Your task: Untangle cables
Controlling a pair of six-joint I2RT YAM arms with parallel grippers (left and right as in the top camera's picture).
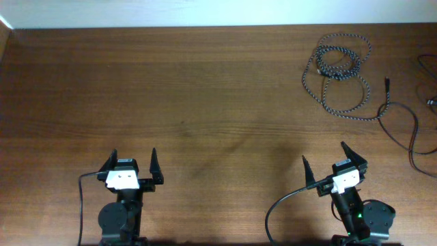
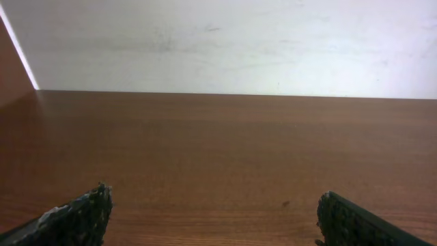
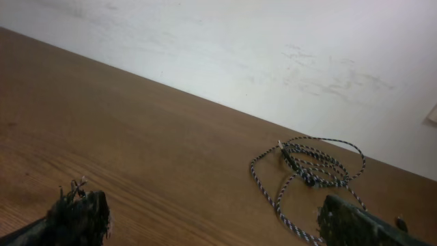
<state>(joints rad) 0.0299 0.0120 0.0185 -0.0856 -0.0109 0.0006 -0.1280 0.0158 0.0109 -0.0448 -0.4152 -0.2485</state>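
A braided black-and-white speckled cable [image 1: 338, 68] lies in loose coils at the far right of the table; it also shows in the right wrist view [image 3: 307, 167]. A thinner plain black cable [image 1: 403, 123] runs from a small plug end near the coils toward the right edge. Where the two meet, I cannot tell if they cross. My left gripper [image 1: 131, 164] is open and empty near the front left. My right gripper [image 1: 333, 158] is open and empty near the front right, well short of the cables.
The brown wooden table [image 1: 205, 96] meets a white wall [image 2: 225, 41] at the back. Thick smooth black arm wires [image 1: 280, 205] loop beside the right arm base. Another dark cord end [image 1: 429, 65] shows at the right edge.
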